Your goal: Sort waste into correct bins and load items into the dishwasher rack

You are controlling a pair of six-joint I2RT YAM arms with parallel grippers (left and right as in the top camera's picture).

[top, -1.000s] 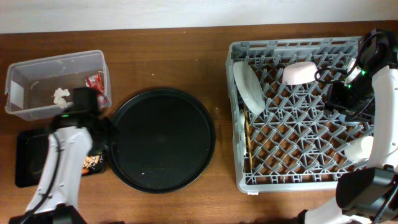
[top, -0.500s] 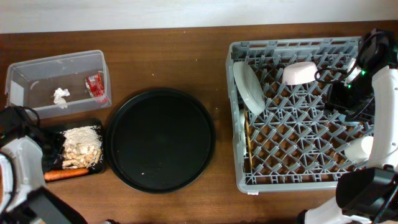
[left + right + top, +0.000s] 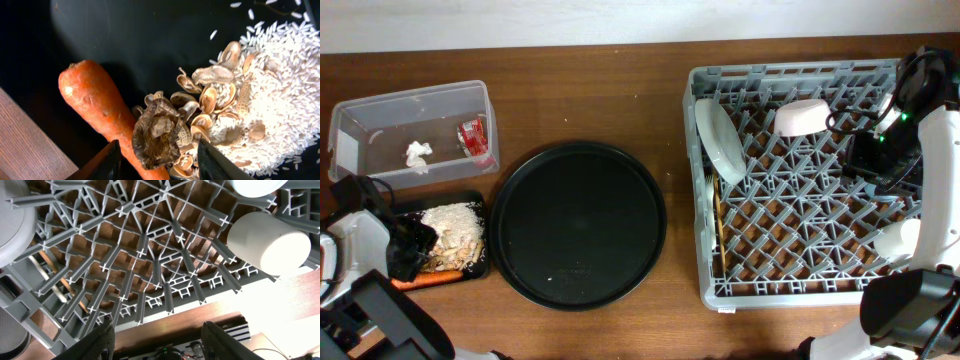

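Note:
The shallow black tray [image 3: 432, 197] holds pale food scraps [image 3: 455, 228] and an orange carrot [image 3: 438, 278]. My left gripper [image 3: 405, 250] hangs low over its near-left part. In the left wrist view the jaws [image 3: 159, 162] stand open. A small brown bit [image 3: 157, 132] lies free between them, resting on the carrot [image 3: 92, 102] beside shells and rice [image 3: 270, 90]. The clear tub [image 3: 410, 95] contains a white tissue [image 3: 417, 153] and a red wrapper [image 3: 472, 137]. My right gripper [image 3: 880, 160] is open and empty above the dishwasher rack [image 3: 800, 290].
In the rack stand a grey plate [image 3: 720, 140], a pink bowl [image 3: 802, 117], a cream cup [image 3: 898, 240] and chopsticks [image 3: 718, 235]. The large round black tray [image 3: 578, 222] lies between the bins and the rack. The right wrist view shows the cup [image 3: 267, 242] above the rack lattice [image 3: 150, 260].
The left arm drew off the black tray to the left, then its gripper came back over the tray's near-left part and its jaws opened. The right arm has not moved.

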